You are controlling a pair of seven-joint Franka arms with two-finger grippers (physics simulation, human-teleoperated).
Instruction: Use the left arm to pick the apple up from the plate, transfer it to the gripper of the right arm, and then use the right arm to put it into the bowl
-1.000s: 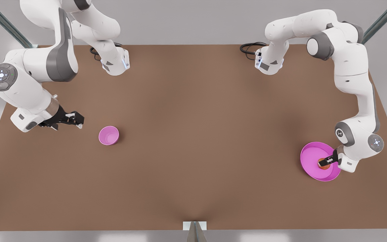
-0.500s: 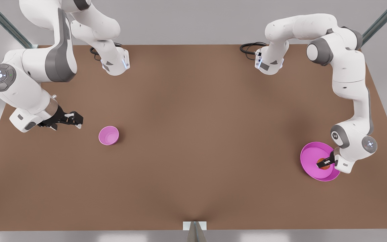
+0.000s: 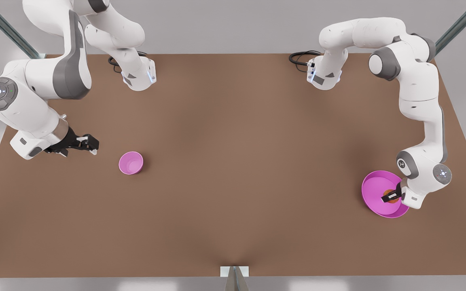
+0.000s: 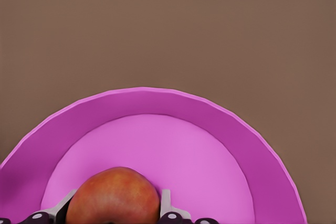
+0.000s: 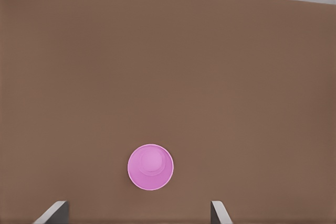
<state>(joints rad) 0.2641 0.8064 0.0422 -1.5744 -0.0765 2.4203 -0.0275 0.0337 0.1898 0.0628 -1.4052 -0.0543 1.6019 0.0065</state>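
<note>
Reaching down into the plate (image 3: pixel 372 190) at the front view's right, the left gripper (image 3: pixel 390 197) has its fingers (image 4: pixel 167 203) pressed against both sides of the apple (image 4: pixel 113 195), which sits near the plate's middle. Since a second ago, this arm's wrist has drawn slightly inward over the plate. The right gripper (image 3: pixel 91 144) waits above the brown surface (image 3: pixel 233 161) with fingers spread, near the bowl (image 3: pixel 130 163), having drifted barely.
</note>
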